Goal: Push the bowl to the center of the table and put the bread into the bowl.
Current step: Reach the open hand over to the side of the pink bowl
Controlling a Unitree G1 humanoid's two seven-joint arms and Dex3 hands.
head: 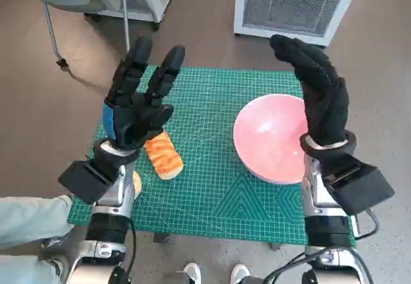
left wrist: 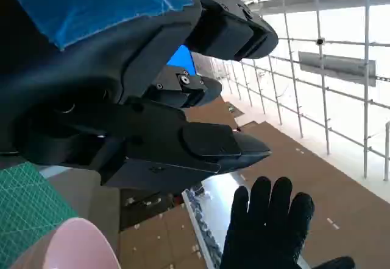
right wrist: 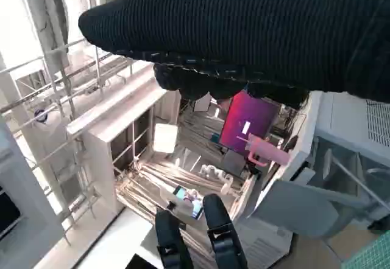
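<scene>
Both hands are up in the air over the table and hold nothing. The left hand [head: 138, 101] has its fingers spread out, and the right hand [head: 318, 91] is open too, fingers pointing to 12 o'clock. The bread [head: 164, 155] lies on the green mat [head: 212, 187], just at 5 o'clock from the left hand. The pink bowl [head: 270, 139] (nothing in it) sits at 9 o'clock from the right wrist, toward the mat's right side. A white cabinet [head: 292, 1] stands on the floor at 12 o'clock, past the table.
</scene>
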